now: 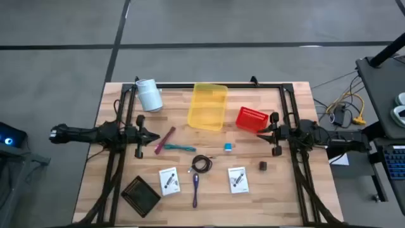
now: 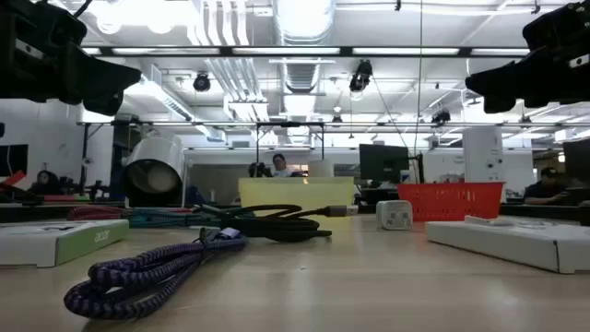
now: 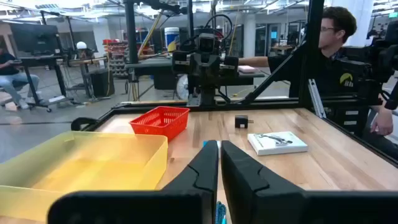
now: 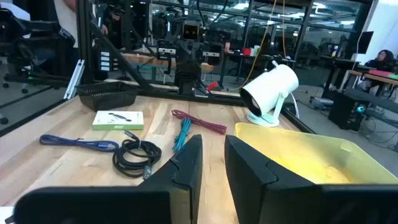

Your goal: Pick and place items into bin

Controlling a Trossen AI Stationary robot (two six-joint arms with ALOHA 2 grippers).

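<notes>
Cable (image 1: pixel 202 164): coiled mid-bench, looked limp and light; best pinched across its loops.
Left gripper (image 1: pixel 149 136): clenched, empty.
Right gripper (image 1: pixel 262 133): slightly parted, empty.

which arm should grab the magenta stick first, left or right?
Left, probably. The left gripper hovers right beside the magenta stick, while the right gripper waits across the table by the red basket. Nothing is held yet.
</notes>
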